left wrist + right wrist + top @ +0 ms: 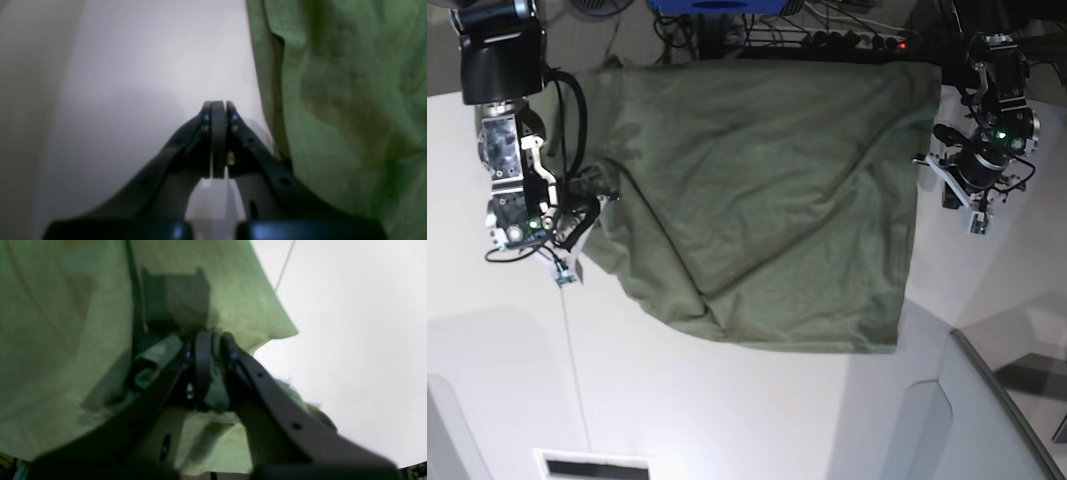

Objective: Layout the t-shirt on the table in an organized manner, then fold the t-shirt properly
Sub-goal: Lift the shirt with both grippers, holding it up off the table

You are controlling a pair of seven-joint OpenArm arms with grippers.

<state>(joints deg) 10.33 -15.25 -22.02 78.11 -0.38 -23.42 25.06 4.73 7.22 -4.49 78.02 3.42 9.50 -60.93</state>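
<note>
In the right wrist view alone, right hand (213,350) pinching t-shirt (66,340) (left hand (218,113) closed, empty).

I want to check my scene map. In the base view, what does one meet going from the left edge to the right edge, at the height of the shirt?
Right hand, shut on the t-shirt's edge → t-shirt spread on the table → left hand, shut and holding nothing, beside the shirt.
</note>
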